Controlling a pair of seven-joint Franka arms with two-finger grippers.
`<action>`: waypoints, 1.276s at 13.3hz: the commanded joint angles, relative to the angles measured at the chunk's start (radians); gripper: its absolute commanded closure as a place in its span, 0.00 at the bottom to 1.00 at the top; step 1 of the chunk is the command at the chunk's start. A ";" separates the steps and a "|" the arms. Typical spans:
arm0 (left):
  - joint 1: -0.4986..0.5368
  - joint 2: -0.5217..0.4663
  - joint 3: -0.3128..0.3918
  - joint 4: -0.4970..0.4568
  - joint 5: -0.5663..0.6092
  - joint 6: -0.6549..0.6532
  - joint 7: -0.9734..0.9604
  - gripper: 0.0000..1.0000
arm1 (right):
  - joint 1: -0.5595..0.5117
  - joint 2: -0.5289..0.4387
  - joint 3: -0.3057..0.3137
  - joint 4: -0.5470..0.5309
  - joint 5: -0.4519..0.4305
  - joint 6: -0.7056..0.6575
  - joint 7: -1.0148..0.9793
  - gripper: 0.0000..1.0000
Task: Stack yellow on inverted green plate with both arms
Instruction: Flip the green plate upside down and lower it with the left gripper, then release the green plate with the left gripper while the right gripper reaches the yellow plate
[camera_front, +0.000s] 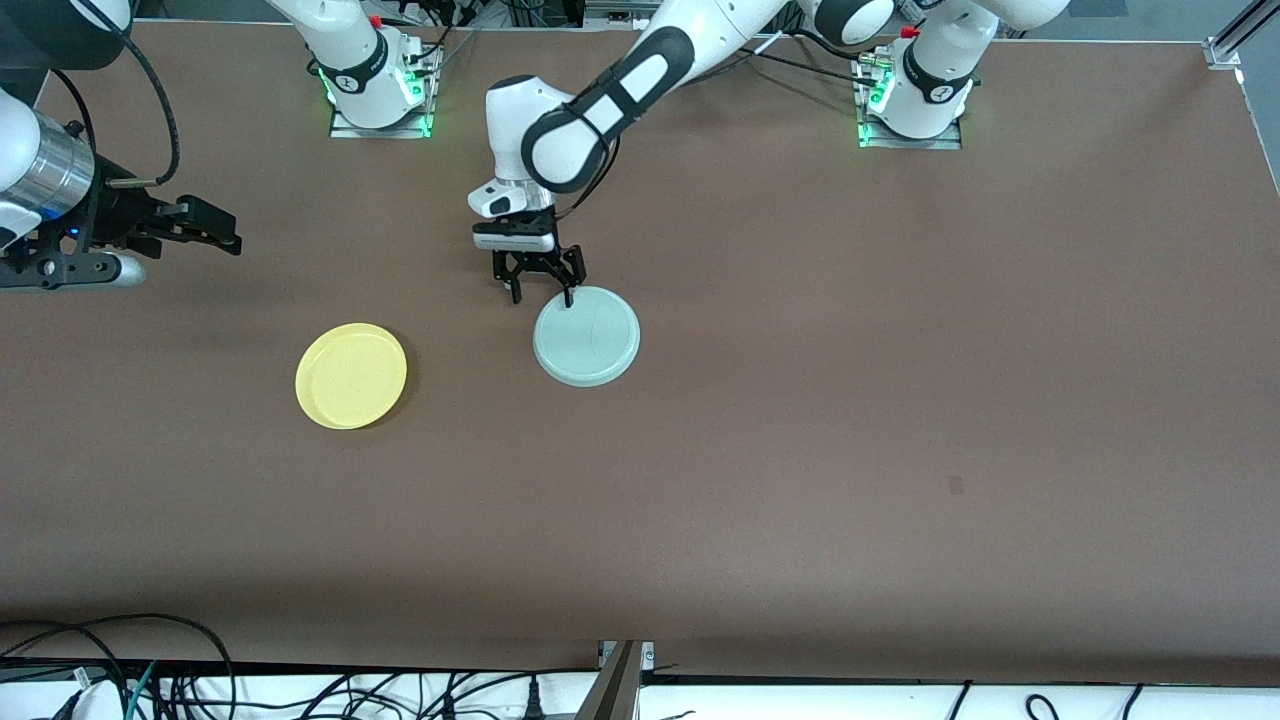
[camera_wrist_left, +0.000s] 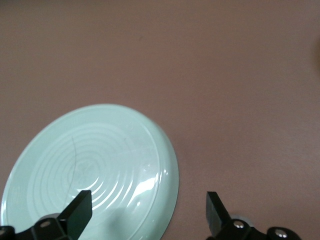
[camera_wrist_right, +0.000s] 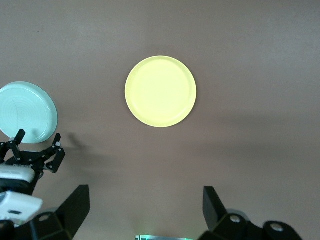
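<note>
The pale green plate (camera_front: 587, 336) lies near the table's middle with a ringed face up; it also shows in the left wrist view (camera_wrist_left: 90, 170) and the right wrist view (camera_wrist_right: 27, 112). My left gripper (camera_front: 543, 295) is open and empty, low over the plate's rim on the side toward the robot bases; its jaws straddle that rim in the left wrist view (camera_wrist_left: 148, 200). The yellow plate (camera_front: 351, 375) lies rim up toward the right arm's end, and shows in the right wrist view (camera_wrist_right: 160, 91). My right gripper (camera_front: 212, 226) is open and empty, held high and away from the yellow plate (camera_wrist_right: 145, 197).
The brown table top (camera_front: 800, 450) carries only the two plates. The arm bases (camera_front: 375, 90) stand along the edge farthest from the front camera. Cables (camera_front: 150, 680) hang below the near edge.
</note>
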 joint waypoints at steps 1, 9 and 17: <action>0.131 -0.051 -0.095 -0.017 -0.137 0.013 0.045 0.00 | 0.000 -0.004 -0.001 0.002 0.004 -0.009 0.013 0.00; 0.437 -0.180 -0.244 -0.017 -0.426 -0.001 0.076 0.00 | -0.003 -0.004 -0.003 0.002 0.004 -0.009 0.013 0.00; 0.766 -0.330 -0.437 -0.014 -0.588 -0.263 0.079 0.00 | -0.002 -0.003 0.000 0.003 0.004 0.000 0.011 0.00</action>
